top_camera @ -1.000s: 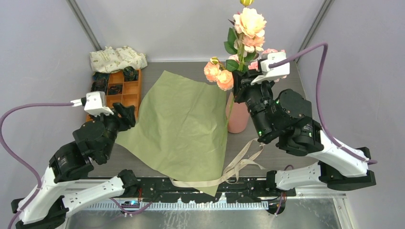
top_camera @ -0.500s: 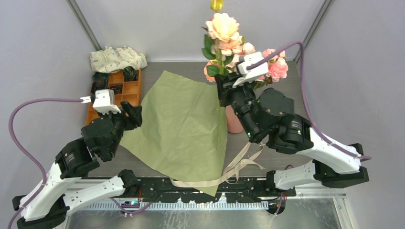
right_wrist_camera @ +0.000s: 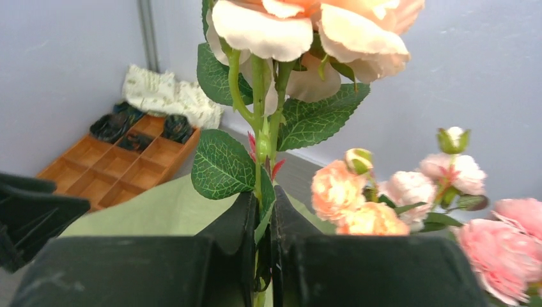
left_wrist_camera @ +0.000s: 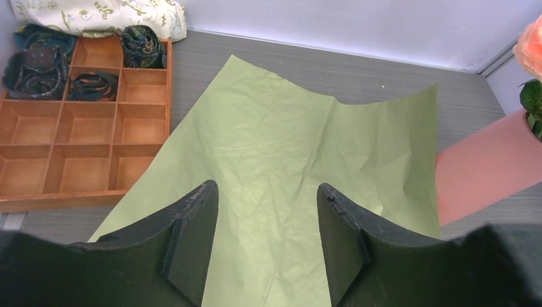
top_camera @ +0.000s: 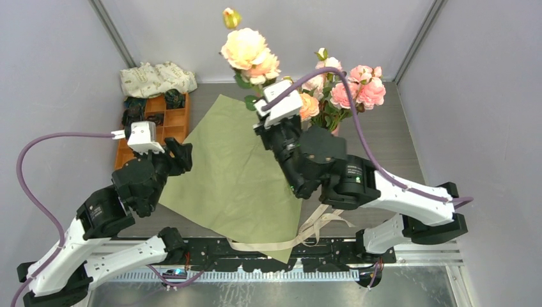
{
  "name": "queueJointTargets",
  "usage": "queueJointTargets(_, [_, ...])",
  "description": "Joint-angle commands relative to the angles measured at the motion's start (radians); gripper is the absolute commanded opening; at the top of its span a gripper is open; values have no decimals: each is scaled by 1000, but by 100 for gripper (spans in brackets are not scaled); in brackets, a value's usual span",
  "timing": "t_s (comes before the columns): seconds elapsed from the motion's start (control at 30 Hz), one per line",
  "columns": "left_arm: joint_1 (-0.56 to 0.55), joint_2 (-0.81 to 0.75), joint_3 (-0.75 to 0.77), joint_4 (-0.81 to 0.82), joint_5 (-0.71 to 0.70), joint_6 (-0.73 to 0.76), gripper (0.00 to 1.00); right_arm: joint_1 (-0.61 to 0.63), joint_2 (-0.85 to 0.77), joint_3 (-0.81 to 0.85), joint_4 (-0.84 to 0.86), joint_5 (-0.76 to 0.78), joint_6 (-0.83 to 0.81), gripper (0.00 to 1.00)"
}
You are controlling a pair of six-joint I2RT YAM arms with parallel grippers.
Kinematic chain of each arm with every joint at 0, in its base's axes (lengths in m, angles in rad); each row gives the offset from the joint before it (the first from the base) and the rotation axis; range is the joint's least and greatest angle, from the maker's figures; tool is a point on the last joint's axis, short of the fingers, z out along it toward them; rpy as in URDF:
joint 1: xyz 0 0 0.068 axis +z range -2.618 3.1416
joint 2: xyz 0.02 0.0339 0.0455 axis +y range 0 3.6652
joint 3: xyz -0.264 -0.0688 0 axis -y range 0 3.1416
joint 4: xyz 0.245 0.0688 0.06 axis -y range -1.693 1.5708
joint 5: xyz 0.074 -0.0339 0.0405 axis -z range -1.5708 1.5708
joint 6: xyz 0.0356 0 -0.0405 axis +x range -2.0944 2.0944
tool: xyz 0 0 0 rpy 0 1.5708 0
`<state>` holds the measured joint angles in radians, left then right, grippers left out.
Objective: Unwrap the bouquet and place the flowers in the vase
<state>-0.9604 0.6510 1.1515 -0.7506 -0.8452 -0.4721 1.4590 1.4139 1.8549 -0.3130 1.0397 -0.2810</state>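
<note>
Right jaws pinch a tall peach-bloomed stem (right_wrist_camera: 258,128) held up left of the vase (left_wrist_camera: 486,167), which holds pink flowers (top_camera: 361,93); left jaws, farther left of it, stand spread and empty; risk: thin stem may pivot in the pinch and miss the vase mouth.

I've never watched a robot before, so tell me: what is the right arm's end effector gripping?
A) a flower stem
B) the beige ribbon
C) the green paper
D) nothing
A: the right end effector is closed on a green flower stem below the peach blooms.
</note>
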Motion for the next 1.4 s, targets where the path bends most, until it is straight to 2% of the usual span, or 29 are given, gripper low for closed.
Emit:
queueJointTargets(0.0, [-3,-18,-12,68,-24,-1,59,8,-128,-29,277,98,-186,1])
queueJointTargets(0.17, [-2,3,-13,69,-23,3,59,9,-190,-86,468,85,-365,1])
queueJointTargets(0.37, [-3,17,-16,84,-21,5,59,7,-202,-172,828,26,-716,1])
queueJointTargets(0.5, [-2,29,-15,98,-10,7,59,5,-219,-230,945,-39,-818,1])
queueJointTargets(0.67, [-3,41,-16,118,18,15,58,-25,-248,-278,981,-103,-820,1])
queueJointTargets(0.77, [-2,38,-21,137,32,23,58,-88,-245,-272,961,-123,-795,1])
queueJointTargets(1.03, [-2,28,-39,151,31,31,58,-332,-226,-248,772,-215,-550,1])
queueJointTargets(1.37, [-3,21,-54,170,27,50,58,-473,-224,-341,756,-281,-389,1])
